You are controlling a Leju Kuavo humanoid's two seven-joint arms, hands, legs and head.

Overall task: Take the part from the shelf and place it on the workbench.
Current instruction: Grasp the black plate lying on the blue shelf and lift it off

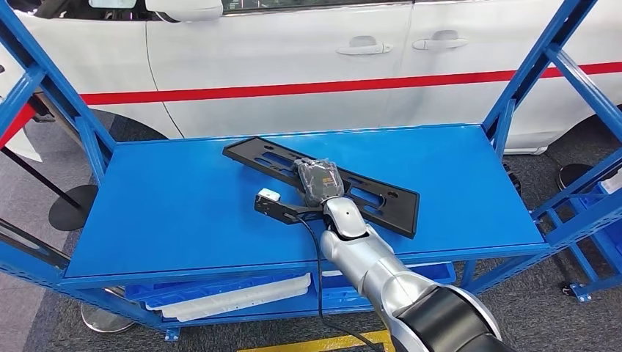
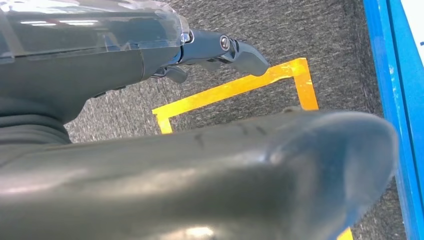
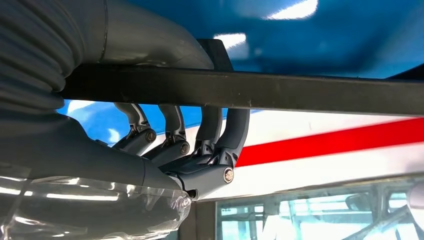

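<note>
Right hand (image 1: 320, 181) grasping the long black slotted part (image 1: 381, 202) above the blue shelf (image 1: 169, 213); fingers apparently wrap its edge. Lift level before withdrawing. Left hand (image 2: 220, 50) hangs, fingers apparently released.

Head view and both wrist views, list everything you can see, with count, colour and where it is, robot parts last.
Workbench: one, blue top on a blue frame, directly ahead of the robot.
Part: one, black, long flat slotted panel held diagonally just above the workbench top, its near-middle edge gripped.
Car: one, white with a red stripe, behind the workbench.
Trays: white and blue, count unclear, on the lower shelf under the workbench top.
Floor tape: yellow-orange outline on the grey carpet, seen in the left wrist view.
Round stand bases: two, dark, on the floor left and right of the workbench.
Right robot hand: one, grey, fingers curled around the part's edge.
Left robot hand: one, grey, above the carpet, holding nothing.
</note>
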